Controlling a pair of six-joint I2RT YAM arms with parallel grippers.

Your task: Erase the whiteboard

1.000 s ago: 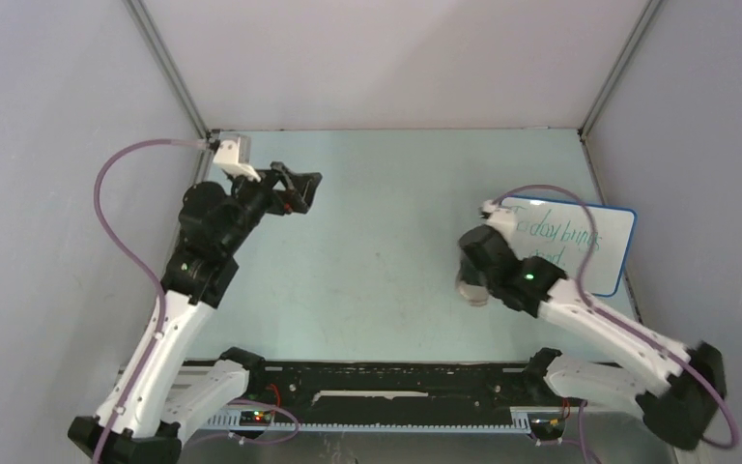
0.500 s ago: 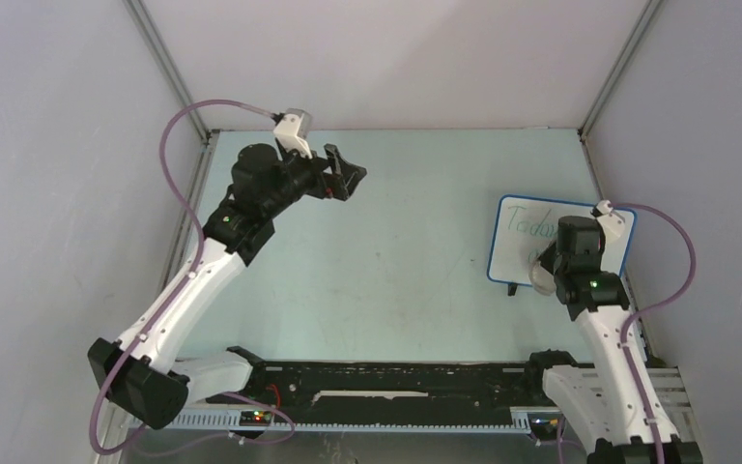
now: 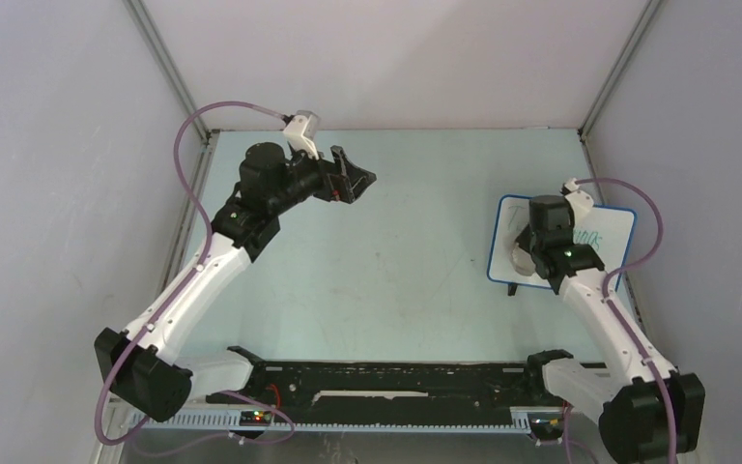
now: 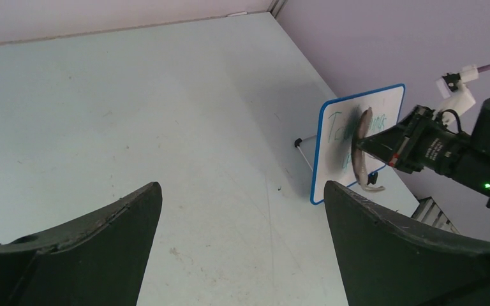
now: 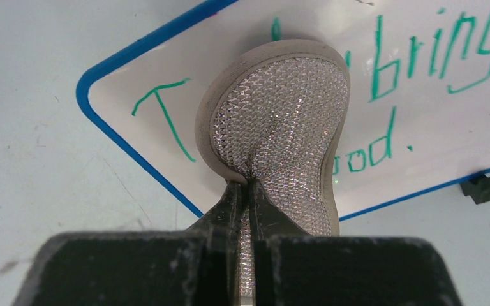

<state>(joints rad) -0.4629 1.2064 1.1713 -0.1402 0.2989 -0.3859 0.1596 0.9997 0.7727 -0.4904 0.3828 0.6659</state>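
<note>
**Sponge against the lettered whiteboard at the right of the desk**

The whiteboard [image 3: 614,235] sits at the right side of the desk [image 3: 396,261], close to the side wall. It is glossy white with a blue rim and rounded corners.

The overhead camera shows it as a slanted rectangle, half hidden under the right arm [image 3: 599,309], with only scraps of green writing to be made out. The right wrist camera shows the writing [image 5: 415,60] much better: a large "T" at the board's left, "bring" further right and "ood." on the line below. It also shows a small black foot [image 5: 482,188] under the lower rim.

The left wrist camera alone shows that the board is propped up on edge rather than lying flat, with a thin leg reaching the desk behind it.

A grey-beige oval sponge [image 5: 281,121] with a glittery textured back lies against the board between the "T" and "bring". The right fingers [image 5: 247,191] are pinched tight on its lower part, bending it.

The left fingers [image 3: 356,172] are spread wide with nothing between them. They are held over the middle part of the desk, well apart from the board and turned toward it.
</note>
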